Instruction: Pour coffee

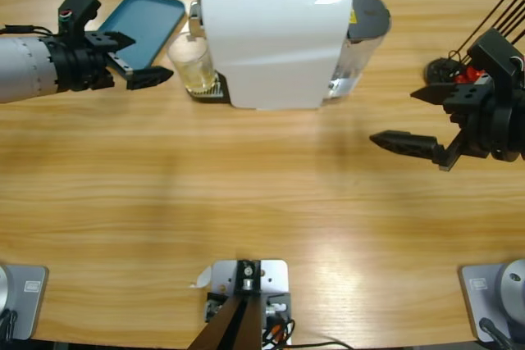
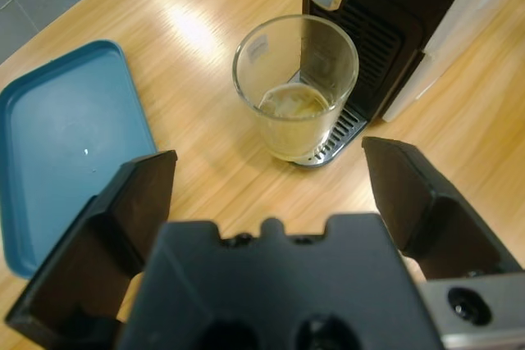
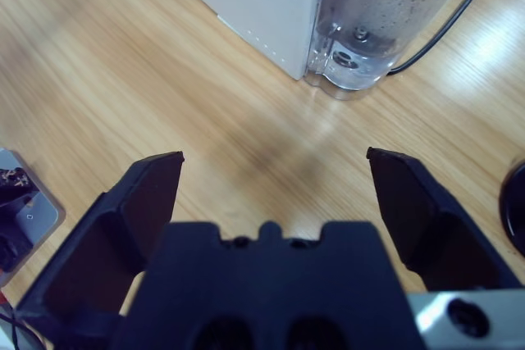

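Note:
A clear glass tumbler (image 2: 295, 88) stands on the drip tray of the white coffee machine (image 1: 271, 34), under its spout. A shallow layer of pale amber coffee (image 2: 291, 106) lies in its bottom. In the high view the tumbler (image 1: 190, 63) sits at the machine's left end. My left gripper (image 1: 135, 59) is open just left of the glass, a short gap away, and nothing is between its jaws. My right gripper (image 1: 418, 116) is open over bare wood to the right of the machine, holding nothing.
A teal tray (image 1: 143, 26) lies on the table behind the left gripper, also seen in the left wrist view as the teal tray (image 2: 57, 137). The machine's clear water tank (image 3: 385, 14) with a black cable stands at its right end. A black round object (image 1: 443, 71) sits far right.

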